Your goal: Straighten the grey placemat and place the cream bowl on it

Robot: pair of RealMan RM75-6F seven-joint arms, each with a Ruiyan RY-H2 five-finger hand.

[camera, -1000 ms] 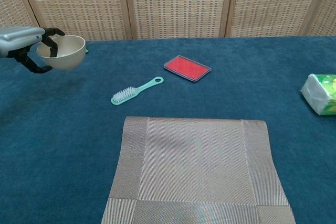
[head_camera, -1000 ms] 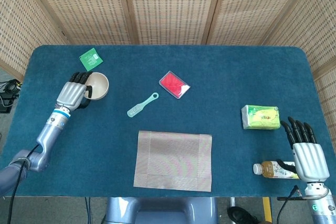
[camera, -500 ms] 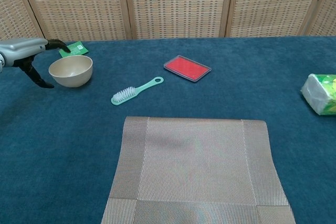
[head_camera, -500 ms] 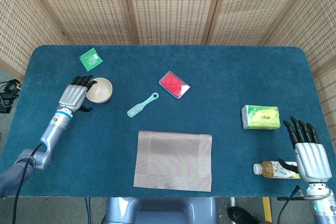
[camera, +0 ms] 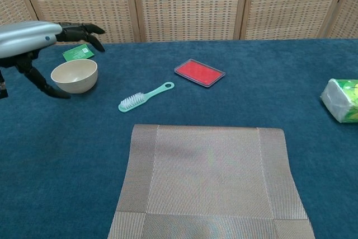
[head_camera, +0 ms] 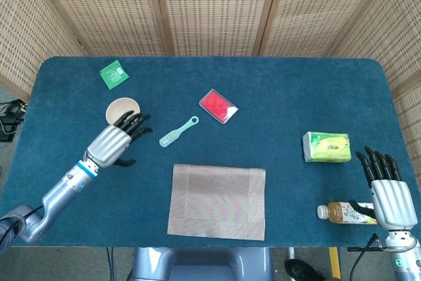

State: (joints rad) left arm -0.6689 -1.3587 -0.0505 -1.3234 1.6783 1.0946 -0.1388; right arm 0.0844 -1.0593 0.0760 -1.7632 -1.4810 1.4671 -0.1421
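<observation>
The cream bowl [head_camera: 122, 108] [camera: 74, 75] stands upright on the blue table, left of centre, with nothing in it. My left hand [head_camera: 117, 140] [camera: 32, 35] hovers just near of the bowl, holding nothing; its dark fingers [head_camera: 135, 123] are spread and reach over the bowl's near rim. The grey placemat [head_camera: 218, 201] [camera: 210, 177] lies flat at the front middle, almost square with the table's edge, with nothing on it. My right hand [head_camera: 388, 192] is at the front right corner, fingers straight and apart, holding nothing.
A teal brush [head_camera: 179, 131] [camera: 144, 96] lies between bowl and placemat. A red case [head_camera: 218, 106] [camera: 199, 72] sits mid-table, a green packet [head_camera: 114, 74] [camera: 78, 52] behind the bowl. A green tissue pack [head_camera: 325, 147] [camera: 341, 100] and a lying tea bottle [head_camera: 342, 212] are at the right.
The left hand held the bowl raised, set it down on the table, let go and drew back toward the front. The right hand stayed where it was.
</observation>
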